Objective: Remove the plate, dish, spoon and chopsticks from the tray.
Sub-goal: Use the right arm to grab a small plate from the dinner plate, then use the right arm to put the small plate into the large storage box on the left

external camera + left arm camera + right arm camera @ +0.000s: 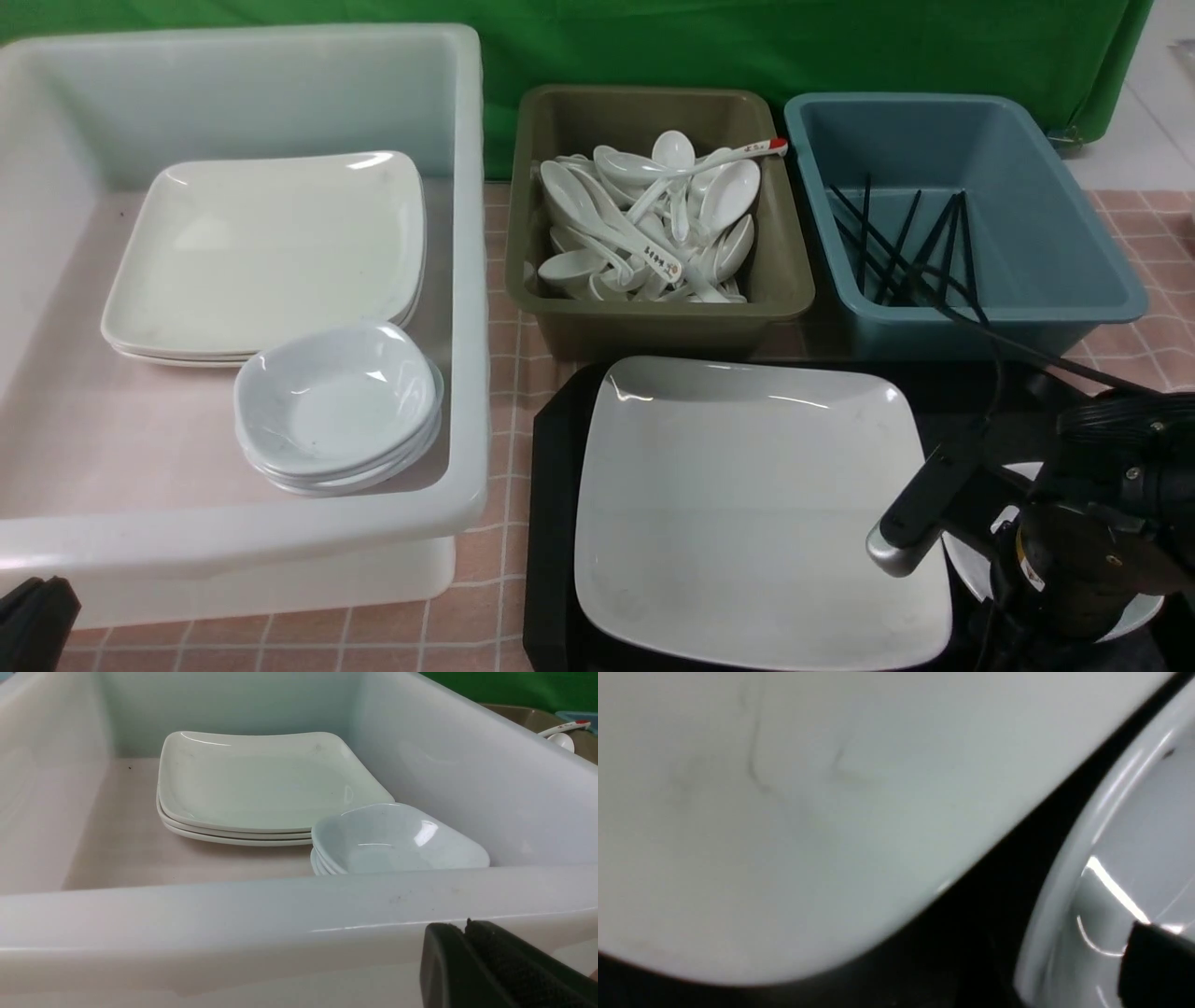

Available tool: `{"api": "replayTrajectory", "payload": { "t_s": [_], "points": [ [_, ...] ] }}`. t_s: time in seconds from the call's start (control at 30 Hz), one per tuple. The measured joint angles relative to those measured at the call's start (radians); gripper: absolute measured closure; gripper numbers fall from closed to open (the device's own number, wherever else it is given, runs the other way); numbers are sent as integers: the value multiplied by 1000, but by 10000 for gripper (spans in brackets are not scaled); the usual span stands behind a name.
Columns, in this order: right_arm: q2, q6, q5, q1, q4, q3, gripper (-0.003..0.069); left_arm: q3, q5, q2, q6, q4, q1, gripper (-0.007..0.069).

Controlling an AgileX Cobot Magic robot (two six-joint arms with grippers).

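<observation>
Flat on the black tray [551, 523] and filling most of it, the large square plate [747, 504], white and bare; just right of it, also on the tray with a dark strip between the two, the small glossy dish [966, 565], mostly hidden under the right arm [1111, 523]; low over the dish's hollow, the right gripper [1155, 970], seen only as one dark finger at the edge of the right wrist view; wide open, not gripping anything; cannot tell whether touching anything; beyond the tray, in the olive tub [798, 289], the spoon [644, 250] with dark characters on its handle, lying on top of a heap of white spoons [728, 196], a red-tipped spoon [747, 149] across the far side; next on the right, in the blue tub [1064, 233], the thin black chopsticks [896, 252], several, fanned across the floor; far left, the big white tub [467, 280] with a stack of square plates [271, 252] and a stack of small dishes [336, 401] just beside it; outside that tub's near wall, the left gripper [466, 933], pads pressed together with nothing between them; under everything, a pink checked tablecloth [504, 579]
</observation>
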Motion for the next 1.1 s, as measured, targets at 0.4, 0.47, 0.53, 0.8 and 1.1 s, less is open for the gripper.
{"api": "replayTrajectory", "payload": {
  "t_s": [0.4, 0.47, 0.53, 0.8, 1.1],
  "points": [
    [-158, -7, 49, 16, 93, -31, 574, 1, 0, 0, 0, 0, 0, 606],
    [-231, -50, 99, 16, 180, -75, 574, 1, 0, 0, 0, 0, 0, 606],
    [-289, -82, 143, 16, 236, -121, 574, 1, 0, 0, 0, 0, 0, 606],
    [-368, -321, 247, 16, 558, -438, 574, 1, 0, 0, 0, 0, 0, 605],
    [-113, -830, 247, 133, 1159, -855, 574, 1, 0, 0, 0, 0, 0, 605]
  ]
}}
